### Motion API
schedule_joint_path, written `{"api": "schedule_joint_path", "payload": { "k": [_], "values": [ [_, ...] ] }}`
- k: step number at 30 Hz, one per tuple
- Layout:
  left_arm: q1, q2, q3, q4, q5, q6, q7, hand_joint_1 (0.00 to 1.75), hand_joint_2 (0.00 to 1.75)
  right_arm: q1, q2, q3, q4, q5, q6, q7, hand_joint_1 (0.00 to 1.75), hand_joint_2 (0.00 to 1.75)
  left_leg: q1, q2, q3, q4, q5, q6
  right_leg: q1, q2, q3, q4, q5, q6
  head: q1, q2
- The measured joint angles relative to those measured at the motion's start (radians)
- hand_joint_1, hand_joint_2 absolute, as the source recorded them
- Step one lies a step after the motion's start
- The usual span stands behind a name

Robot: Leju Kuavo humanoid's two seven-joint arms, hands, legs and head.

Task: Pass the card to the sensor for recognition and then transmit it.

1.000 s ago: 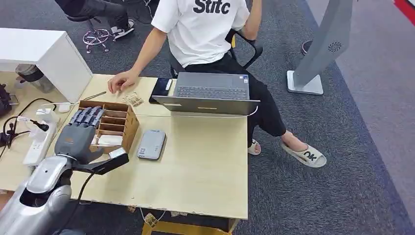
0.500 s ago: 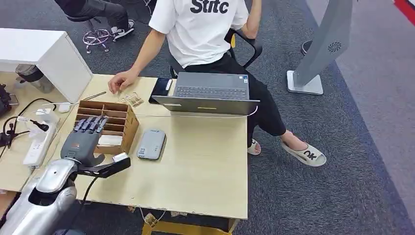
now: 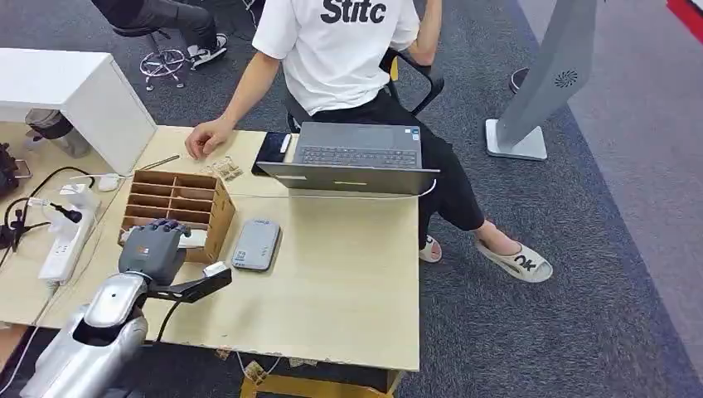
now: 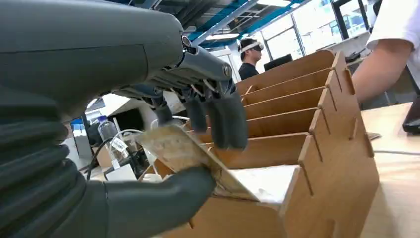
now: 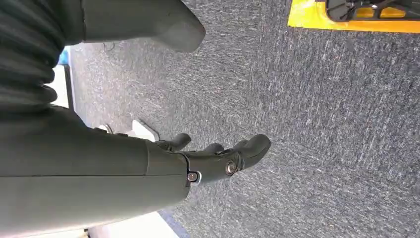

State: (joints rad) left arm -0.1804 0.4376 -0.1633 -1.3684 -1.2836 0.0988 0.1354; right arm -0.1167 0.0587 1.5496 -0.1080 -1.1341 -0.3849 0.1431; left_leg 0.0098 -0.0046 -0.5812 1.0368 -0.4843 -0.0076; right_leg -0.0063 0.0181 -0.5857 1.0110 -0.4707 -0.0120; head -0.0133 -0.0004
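Observation:
My left hand [image 3: 153,249] is at the near end of the slotted wooden card box [image 3: 217,217], fingers curled down over its front slot. In the left wrist view that hand [image 4: 148,64] pinches a pale card [image 4: 181,148] between thumb and fingers, tilted above the white cards [image 4: 267,181] lying in the box [image 4: 322,163]. The grey card sensor [image 3: 256,245] lies flat on the table just right of the box, apart from the hand. My right hand [image 5: 218,161] hangs over grey carpet, fingers loosely spread, holding nothing.
A person sits across the light wood table [image 3: 348,282], one hand [image 3: 207,137] resting on it beyond the box. An open laptop [image 3: 358,157] and a dark phone [image 3: 273,149] lie at the far edge. A power strip [image 3: 66,240] and cables sit to the left.
My left hand has drawn back from over the box toward its near slot, and its outstretched fingers have curled down onto a card.

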Motion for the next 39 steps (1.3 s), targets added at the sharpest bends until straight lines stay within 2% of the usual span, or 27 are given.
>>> {"api": "schedule_joint_path", "payload": {
  "k": [15,24,30,33,36,39],
  "values": [
    [-0.007,-0.028,0.000,0.032,-0.047,0.062,0.009,1.75,1.75,0.000,0.000,0.000,0.000,0.011,-0.001,0.000,0.00,1.75,0.000,0.000,0.000,0.000,0.000,0.000,0.000,0.000,0.000,0.000,0.000,0.000,0.000,0.000],
    [-0.026,-0.027,0.032,0.026,-0.089,0.158,0.019,1.75,1.75,0.000,0.000,0.000,0.000,0.014,-0.002,-0.006,0.00,1.75,0.000,0.000,0.000,0.000,0.000,0.000,0.000,0.000,0.000,0.000,0.000,0.000,0.000,0.000],
    [-0.042,-0.025,0.088,-0.048,-0.063,0.256,0.001,1.75,1.75,0.001,0.000,0.000,0.000,0.014,-0.004,-0.004,0.00,1.75,0.000,0.000,0.000,0.000,0.000,0.000,0.000,0.000,0.000,0.000,0.000,0.000,0.000,0.000],
    [-0.069,-0.026,0.124,-0.094,0.007,0.256,-0.024,1.75,1.75,0.000,0.000,0.000,0.000,0.014,-0.004,-0.003,0.00,1.75,0.000,0.000,0.000,0.000,0.000,0.000,0.000,0.000,0.000,0.000,0.000,0.000,0.000,0.000],
    [-0.123,-0.027,0.157,-0.117,0.086,0.217,-0.038,1.75,1.75,0.000,0.000,0.000,0.000,0.018,-0.004,0.001,0.00,1.75,0.000,0.000,0.000,0.000,0.000,0.000,0.000,-0.001,0.000,0.000,0.000,0.000,0.000,0.000],
    [-0.183,-0.028,0.169,-0.115,0.100,0.177,-0.042,1.75,1.75,0.000,0.000,0.000,0.000,0.026,-0.004,0.003,0.00,1.75,0.000,0.000,0.000,0.000,0.001,0.000,0.000,-0.001,0.000,0.000,0.001,0.000,0.000,0.000]
  ]
}}
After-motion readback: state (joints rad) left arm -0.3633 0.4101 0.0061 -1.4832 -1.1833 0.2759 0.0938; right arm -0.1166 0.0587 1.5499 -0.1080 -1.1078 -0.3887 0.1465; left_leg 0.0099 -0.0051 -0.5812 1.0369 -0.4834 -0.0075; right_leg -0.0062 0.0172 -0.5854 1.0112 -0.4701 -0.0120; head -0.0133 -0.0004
